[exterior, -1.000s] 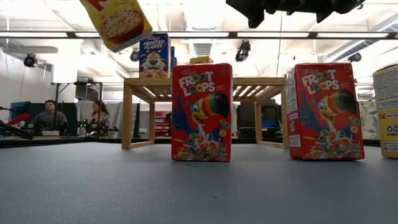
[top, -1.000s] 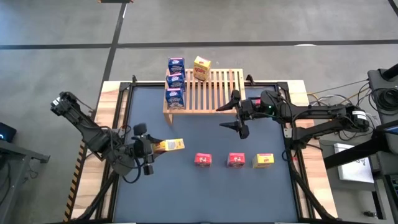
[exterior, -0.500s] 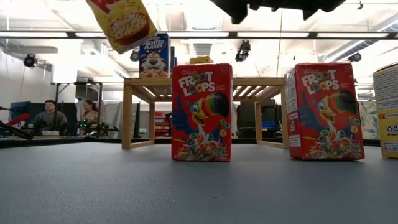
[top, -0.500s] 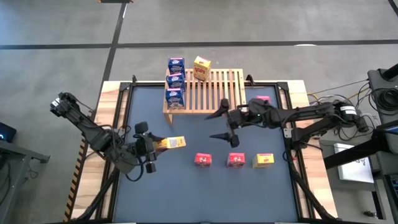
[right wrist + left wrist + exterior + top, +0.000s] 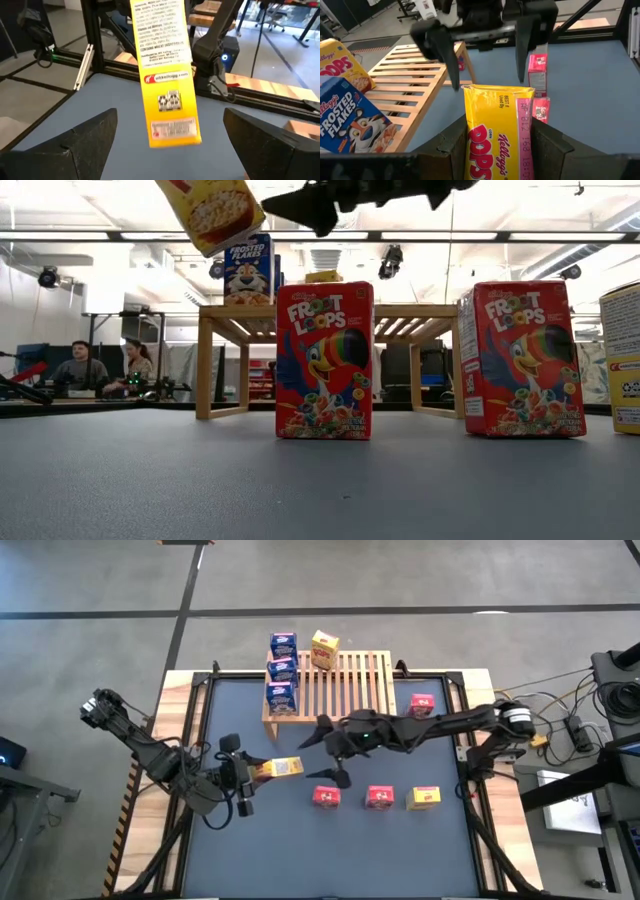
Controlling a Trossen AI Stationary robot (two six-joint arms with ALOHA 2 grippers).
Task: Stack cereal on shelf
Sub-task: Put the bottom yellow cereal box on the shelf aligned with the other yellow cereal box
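My left gripper (image 5: 246, 777) is shut on a yellow cereal box (image 5: 283, 768) over the table's left middle. In the left wrist view the box (image 5: 497, 130) shows as a Corn Pops box. My right gripper (image 5: 316, 752) is open and faces the box's free end (image 5: 172, 132) from the right, its fingers apart from it. The wooden slatted shelf (image 5: 340, 690) stands at the far middle. Three blue boxes (image 5: 281, 670) stand in a row on its left end, and a yellow box (image 5: 324, 648) stands at its far edge. My left gripper pinches the yellow box's two broad faces (image 5: 470, 150) between its two fingers (image 5: 451, 147), at the end nearest it. The fingers come from the table's left, slanting a little downward, and lie along the box. The box is lifted clear and juts out toward the right gripper, tilted.
Two red boxes (image 5: 326, 796) (image 5: 379, 797) and a yellow box (image 5: 423, 798) stand in a row on the mat near its front right. Another red box (image 5: 422, 703) stands to the right of the shelf. A black frame (image 5: 200, 690) borders the mat. People sit beyond the table (image 5: 80, 370).
My right gripper has swung from beside the shelf's near right corner toward the table's left, across the mat, and now stands just off the free end of the held yellow box. The left gripper and its box have stayed almost where they were.
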